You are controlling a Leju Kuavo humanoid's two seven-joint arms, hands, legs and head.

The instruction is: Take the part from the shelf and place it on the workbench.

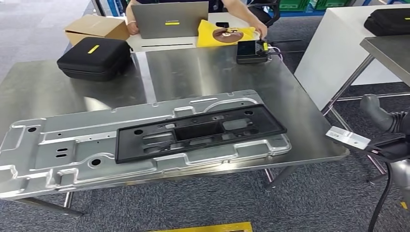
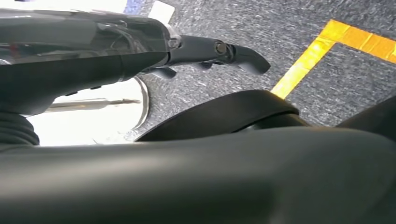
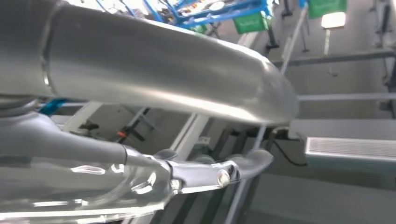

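The black plastic frame (image 1: pixel 200 131), which I take to be the part, lies flat on a big stamped metal panel (image 1: pixel 72 154) at about 6 o'clock on the steel surface (image 1: pixel 217 72), nearest the robot. If so, it is already down on the bench and not on any shelf.

It looks light and fairly stiff, a thin open frame with cut-outs, so it may flex a little if lifted by one end. The smooth plastic could slip on the bare metal beneath it. I'd judge the long outer rails, or the edge of the central opening, the best places to take hold, near the middle so that it stays level.

The right hand (image 1: pixel 384 118) points upward at 3 o'clock, off the edge of the surface; in its wrist view the fingers (image 3: pixel 243 168) lie stretched out with nothing in them. The left hand (image 2: pixel 219 51) hangs over the carpet near a yellow floor line (image 2: pixel 327 46), fingers (image 2: pixel 250 59) straight and spread, holding nothing.

Further off, at 12 o'clock, a person sits behind a laptop (image 1: pixel 169 19); a black case (image 1: pixel 94 58) rests at 10 o'clock.
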